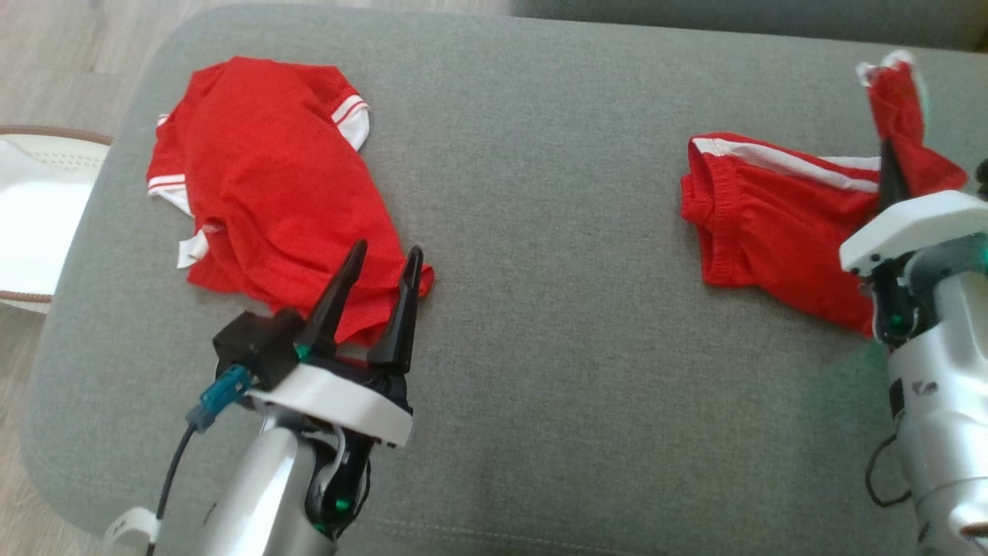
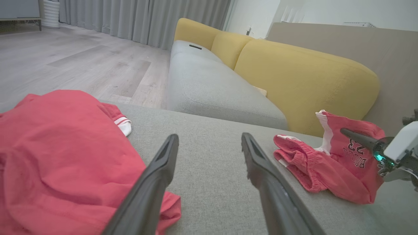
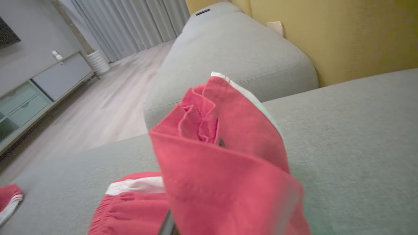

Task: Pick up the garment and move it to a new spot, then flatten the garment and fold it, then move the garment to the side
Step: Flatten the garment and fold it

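Grey sofa seat (image 1: 540, 232) carried two red garments. The right gripper (image 1: 888, 154), closed on the shorts (image 1: 772, 232), held one leg raised; the left gripper (image 1: 387, 251) hung wide open beside the shirt (image 1: 262, 170). Flattening and folding looked not yet done.

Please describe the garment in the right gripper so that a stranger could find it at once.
On the wide grey cushion lie two red garments. The shorts are the one at its right end, with one part lifted in the shut right gripper. Unlike the shirt on the left, they have an elastic waistband and a white side stripe.
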You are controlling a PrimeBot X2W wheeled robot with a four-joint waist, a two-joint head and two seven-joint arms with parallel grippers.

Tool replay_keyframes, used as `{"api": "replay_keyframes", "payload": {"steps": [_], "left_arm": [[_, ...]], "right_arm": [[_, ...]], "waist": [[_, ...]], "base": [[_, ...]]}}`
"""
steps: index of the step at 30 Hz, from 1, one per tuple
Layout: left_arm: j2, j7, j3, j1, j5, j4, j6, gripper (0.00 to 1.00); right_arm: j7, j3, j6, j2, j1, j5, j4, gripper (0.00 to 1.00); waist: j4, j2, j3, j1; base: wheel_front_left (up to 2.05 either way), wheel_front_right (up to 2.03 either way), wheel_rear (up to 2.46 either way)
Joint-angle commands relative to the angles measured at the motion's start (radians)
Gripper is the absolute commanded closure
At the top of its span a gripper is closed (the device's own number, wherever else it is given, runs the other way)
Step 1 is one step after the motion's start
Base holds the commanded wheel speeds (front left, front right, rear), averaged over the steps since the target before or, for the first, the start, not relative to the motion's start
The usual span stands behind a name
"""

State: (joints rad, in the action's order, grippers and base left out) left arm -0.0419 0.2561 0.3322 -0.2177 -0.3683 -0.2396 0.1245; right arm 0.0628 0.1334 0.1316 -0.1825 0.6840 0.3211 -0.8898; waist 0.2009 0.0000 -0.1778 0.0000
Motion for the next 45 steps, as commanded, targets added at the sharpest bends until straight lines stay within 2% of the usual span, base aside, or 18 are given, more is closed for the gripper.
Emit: {"api": "replay_keyframes", "payload": {"steps": [1, 12, 18, 27, 28, 29, 36, 45], "left_arm": [[-0.008, 0.006, -0.042, -0.014, -0.001, 0.026, 0.006, 0.0], [-0.008, 0.006, -0.05, 0.011, 0.005, 0.018, 0.006, 0.0], [-0.008, 0.006, -0.04, 0.009, 0.001, 0.02, 0.006, 0.0], [-0.008, 0.006, -0.042, 0.01, 0.003, 0.011, 0.006, 0.0], [-0.008, 0.006, -0.041, 0.009, 0.003, 0.01, 0.006, 0.0], [-0.008, 0.006, -0.041, 0.009, 0.002, 0.008, 0.006, 0.0], [-0.008, 0.006, -0.044, 0.015, -0.001, 0.002, 0.006, 0.0], [-0.008, 0.006, -0.057, 0.024, 0.002, -0.001, 0.006, 0.0]], "right_arm": [[0.012, -0.037, -0.001, -0.01, 0.013, 0.018, 0.046, 1.0], [0.04, -0.285, -0.001, -0.07, -0.095, 0.219, 0.181, 1.0], [0.048, -0.375, -0.001, -0.084, -0.092, 0.274, 0.18, 1.0], [0.053, -0.502, -0.001, -0.082, -0.081, 0.323, 0.115, 1.0], [0.06, -0.516, -0.001, -0.084, -0.076, 0.323, 0.109, 0.68], [0.059, -0.531, -0.001, -0.083, -0.074, 0.328, 0.103, 0.0], [0.02, -0.668, -0.001, -0.06, -0.079, 0.385, 0.098, 0.0], [-0.103, -0.792, -0.001, 0.001, -0.113, 0.485, 0.076, 0.0]], "waist": [[0.004, 0.0, 0.006, 0.0], [0.023, 0.0, 0.03, 0.0], [0.038, 0.0, 0.021, 0.0], [0.052, 0.0, 0.016, 0.0], [0.053, 0.0, 0.016, 0.0], [0.053, 0.0, 0.016, 0.0], [0.044, 0.0, 0.029, 0.0], [0.001, 0.0, 0.059, 0.0]], "base": [[0.0, 0.0, 0.0], [0.0, 0.0, 0.0], [0.0, 0.0, 0.0], [0.0, 0.0, 0.0], [0.0, 0.0, 0.0], [0.0, 0.0, 0.0], [0.0, 0.0, 0.0], [0.0, 0.0, 0.0]]}}
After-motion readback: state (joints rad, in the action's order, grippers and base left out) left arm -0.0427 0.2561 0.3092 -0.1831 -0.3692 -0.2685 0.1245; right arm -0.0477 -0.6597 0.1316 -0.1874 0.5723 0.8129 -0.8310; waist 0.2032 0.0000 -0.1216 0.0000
